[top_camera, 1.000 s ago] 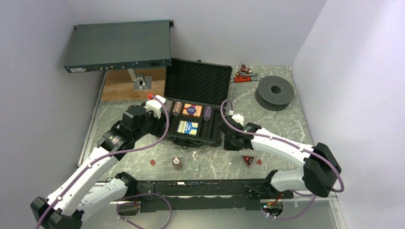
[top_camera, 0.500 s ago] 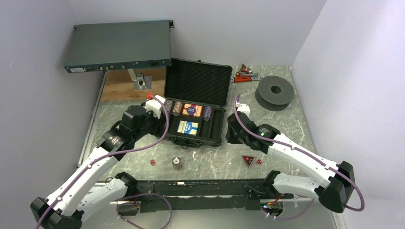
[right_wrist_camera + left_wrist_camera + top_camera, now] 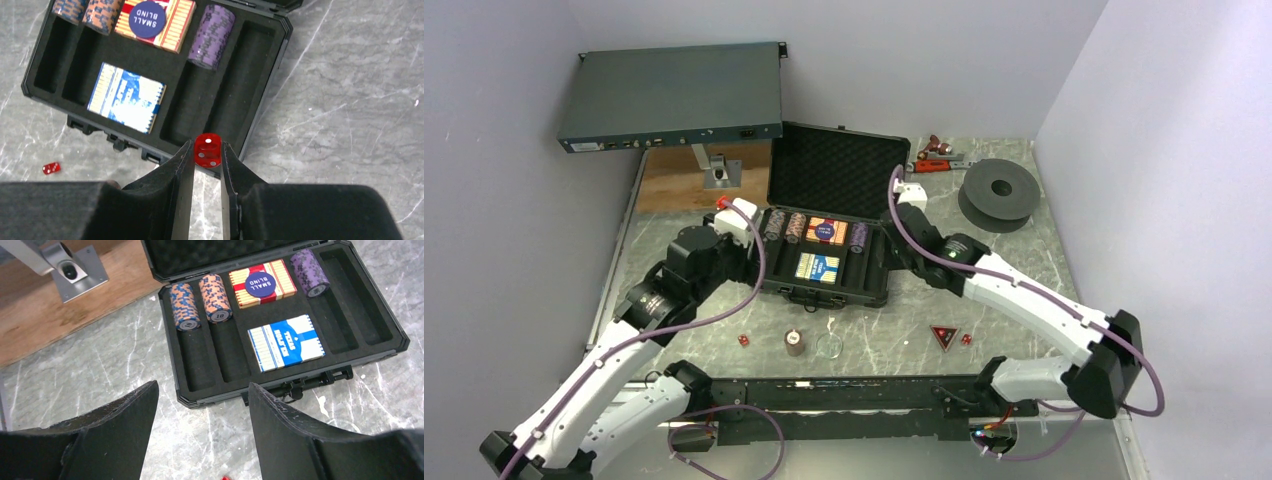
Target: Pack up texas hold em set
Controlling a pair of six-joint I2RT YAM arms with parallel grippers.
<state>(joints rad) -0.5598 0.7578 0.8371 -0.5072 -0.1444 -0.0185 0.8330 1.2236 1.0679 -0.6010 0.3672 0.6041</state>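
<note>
Red die (image 3: 208,150), pinched in the right gripper (image 3: 206,154), hung over the open black case (image 3: 245,80) at its front rim while the left gripper (image 3: 202,386) gaped empty; dice-stowing seemed underway, next needing a careful drop into a vacant foam slot (image 3: 237,95).

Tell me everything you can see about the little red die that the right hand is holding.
The die is a small red cube, glossy like plastic, with white dots on the faces that show. It sits slightly tilted, pinched at two opposite sides between the black fingers of the right hand, which is shut on it. Nothing else touches it. From the wrist camera it appears over the front right edge of the open black case, by the empty rightmost slot.
</note>
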